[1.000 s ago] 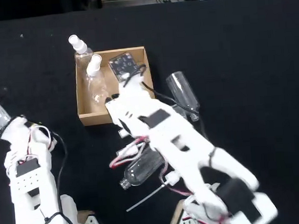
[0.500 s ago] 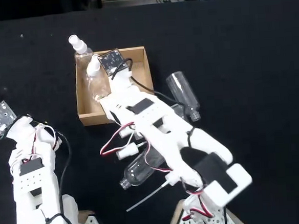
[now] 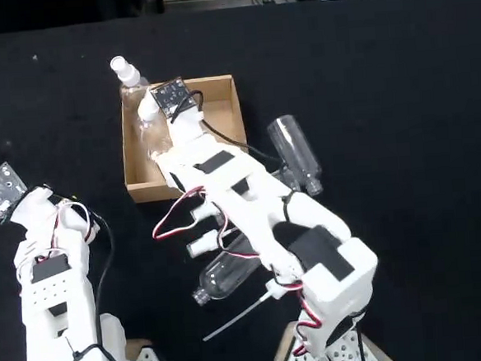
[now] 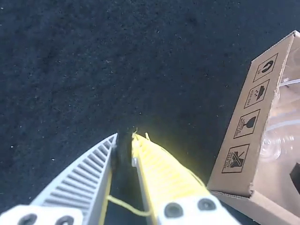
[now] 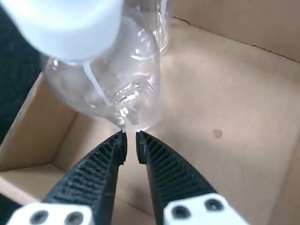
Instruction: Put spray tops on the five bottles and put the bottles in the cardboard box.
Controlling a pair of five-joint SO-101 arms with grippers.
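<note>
Claw of right arm (image 5: 130, 137) hangs nearly closed, empty, just beside a bottle (image 5: 136, 70).

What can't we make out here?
High view: right arm covers the cardboard box floor; bottle count inside unclear.
High view: lying bottle partly under that arm.
Left wrist view: box cut off by the edge.
Right wrist view: spray top blurred, cut off by the edge.

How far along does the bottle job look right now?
Two capped bottles stand in the cardboard box. Nothing is in hand: the right gripper is shut and empty inside the box. Left to do: three uncapped bottles lie on the table beside three loose spray tops.
</note>
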